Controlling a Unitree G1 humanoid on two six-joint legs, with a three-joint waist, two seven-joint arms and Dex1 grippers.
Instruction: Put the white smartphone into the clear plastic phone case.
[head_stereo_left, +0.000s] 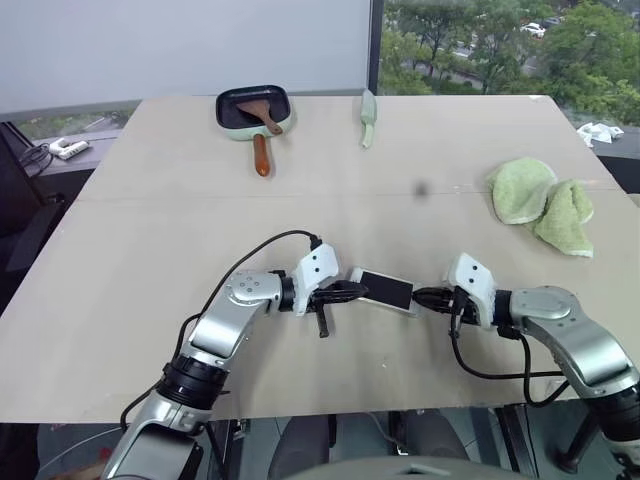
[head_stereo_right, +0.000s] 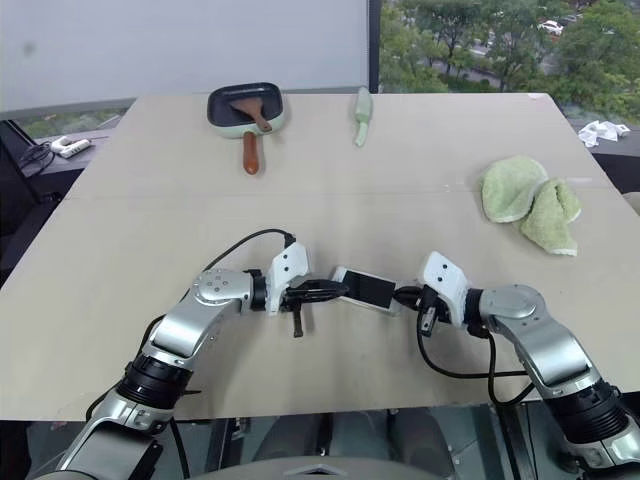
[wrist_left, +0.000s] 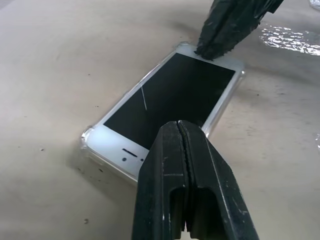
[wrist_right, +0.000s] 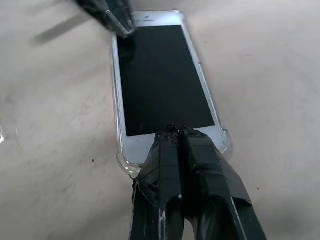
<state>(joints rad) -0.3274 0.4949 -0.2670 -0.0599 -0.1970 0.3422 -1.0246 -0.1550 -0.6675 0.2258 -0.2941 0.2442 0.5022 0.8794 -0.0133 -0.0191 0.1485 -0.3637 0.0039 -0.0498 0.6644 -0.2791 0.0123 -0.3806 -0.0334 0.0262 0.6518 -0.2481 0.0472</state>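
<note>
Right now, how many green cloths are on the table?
2. Both lie together at the table's far right: one green cloth, and the other green cloth touching it on its right.

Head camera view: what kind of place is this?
Probably an upper-floor office or lab set up for tests: a large bare table beside a window looking down on trees, a power strip on the ledge.

smartphone (wrist_left: 165, 100): black screen, white bezel | case (wrist_right: 121, 162): clear | towels (head_stereo_left: 540, 200): green
</note>
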